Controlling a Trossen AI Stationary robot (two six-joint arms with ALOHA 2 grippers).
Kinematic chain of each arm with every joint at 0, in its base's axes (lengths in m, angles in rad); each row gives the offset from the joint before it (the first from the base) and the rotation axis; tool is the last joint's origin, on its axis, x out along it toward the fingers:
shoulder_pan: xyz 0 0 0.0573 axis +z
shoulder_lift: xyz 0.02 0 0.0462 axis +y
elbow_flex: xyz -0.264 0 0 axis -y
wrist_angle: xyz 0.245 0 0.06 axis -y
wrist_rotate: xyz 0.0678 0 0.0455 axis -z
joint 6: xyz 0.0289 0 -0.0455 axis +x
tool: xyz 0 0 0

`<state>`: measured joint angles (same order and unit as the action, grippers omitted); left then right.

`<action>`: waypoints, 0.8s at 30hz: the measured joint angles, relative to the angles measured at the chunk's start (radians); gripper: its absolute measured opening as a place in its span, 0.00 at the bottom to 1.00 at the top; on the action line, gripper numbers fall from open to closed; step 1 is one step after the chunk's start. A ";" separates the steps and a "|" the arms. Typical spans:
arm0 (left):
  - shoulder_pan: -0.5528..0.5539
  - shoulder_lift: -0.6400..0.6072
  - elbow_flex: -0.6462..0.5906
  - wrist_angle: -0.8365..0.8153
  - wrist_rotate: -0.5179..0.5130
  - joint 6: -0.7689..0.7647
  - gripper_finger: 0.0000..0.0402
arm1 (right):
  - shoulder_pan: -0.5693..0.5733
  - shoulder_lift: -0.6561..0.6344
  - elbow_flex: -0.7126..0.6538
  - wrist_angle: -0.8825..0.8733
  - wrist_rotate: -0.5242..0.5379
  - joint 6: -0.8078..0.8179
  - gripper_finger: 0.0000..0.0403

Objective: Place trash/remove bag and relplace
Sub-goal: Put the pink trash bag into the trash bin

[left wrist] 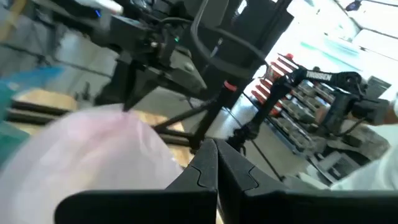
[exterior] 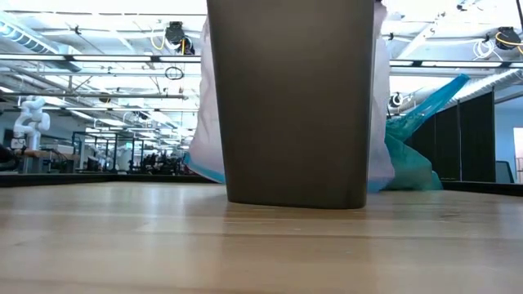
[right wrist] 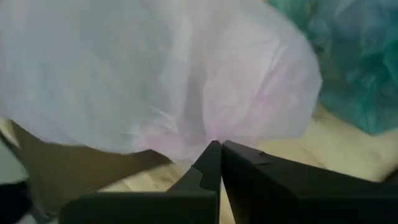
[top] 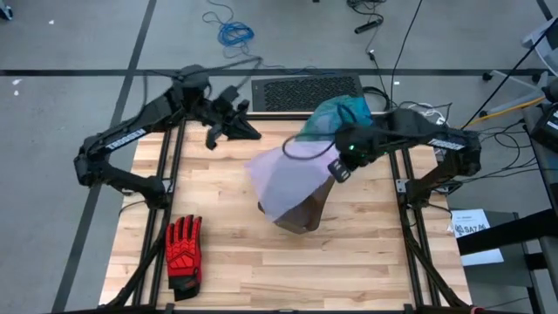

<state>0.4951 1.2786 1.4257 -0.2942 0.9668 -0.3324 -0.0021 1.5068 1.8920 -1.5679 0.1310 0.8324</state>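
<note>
"TROSSEN" on far arm

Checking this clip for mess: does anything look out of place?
Yes. The lilac bag is draped loosely over the bin, not fitted. The teal bag lies crumpled at the table's far edge.

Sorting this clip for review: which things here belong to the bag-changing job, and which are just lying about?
Job:
- brown bin
- lilac bag draped over it
- teal bag behind it
- right gripper, jaws shut, at the lilac bag
- left gripper, jaws shut, clear

Lying about:
- red glove
</note>
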 joint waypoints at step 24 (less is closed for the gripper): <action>-0.155 0.144 0.000 0.009 -0.018 0.021 0.00 | 0.278 -0.001 -0.143 0.253 -0.060 0.137 0.00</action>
<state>0.3401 1.4229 1.4254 -0.2850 0.9484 -0.3116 0.2763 1.5055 1.7485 -1.3149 0.0708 0.9691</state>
